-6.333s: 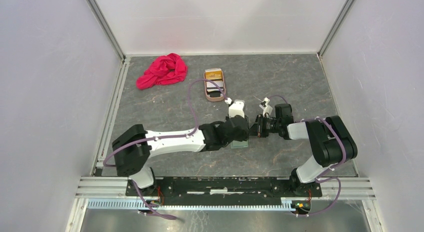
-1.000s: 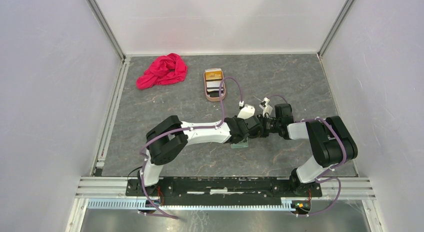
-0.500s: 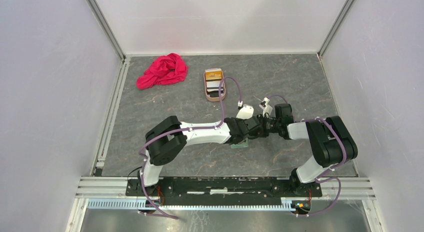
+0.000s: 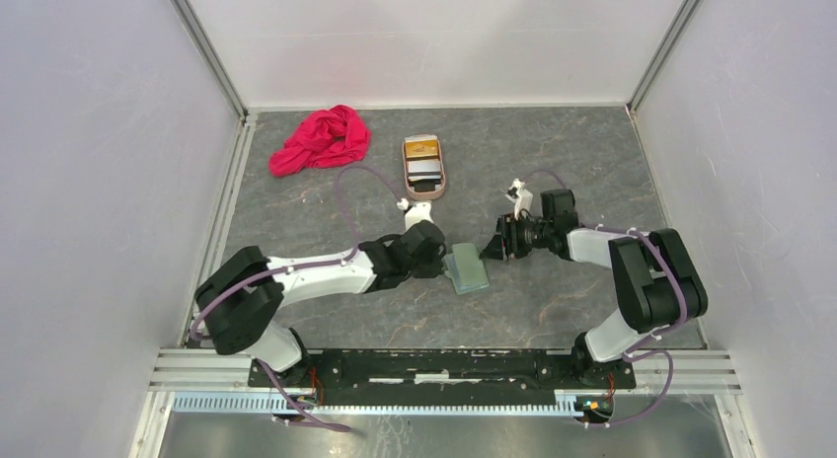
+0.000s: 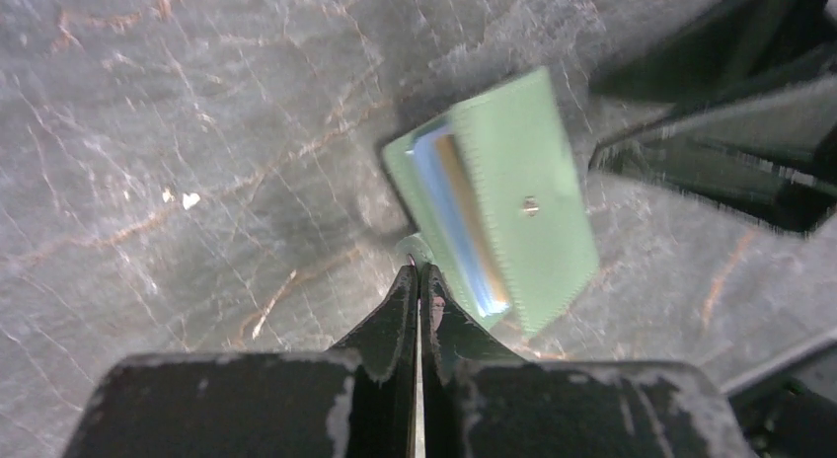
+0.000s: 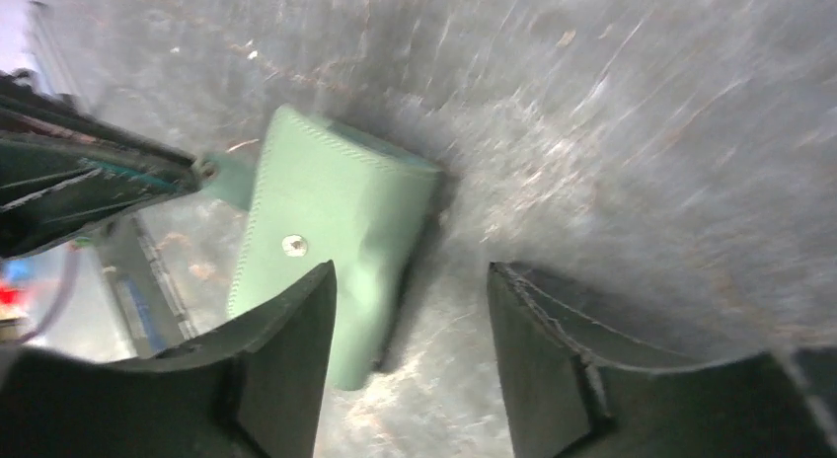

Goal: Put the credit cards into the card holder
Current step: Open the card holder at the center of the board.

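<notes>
The sage-green card holder lies on the grey table between my two grippers. In the left wrist view the card holder gapes slightly, showing its light blue lining and an orange card edge inside. My left gripper is shut, its tips pinching the holder's small snap tab. My right gripper stands open just right of the card holder, holding nothing. More credit cards, orange and grey, lie in the pinkish tray farther back.
A crumpled red cloth lies at the back left. White walls with metal rails enclose the table on three sides. The left gripper and right gripper sit close on either side of the holder.
My left arm has swung back to the left, uncovering the card holder. My right gripper has opened and drawn back a little from the holder.
</notes>
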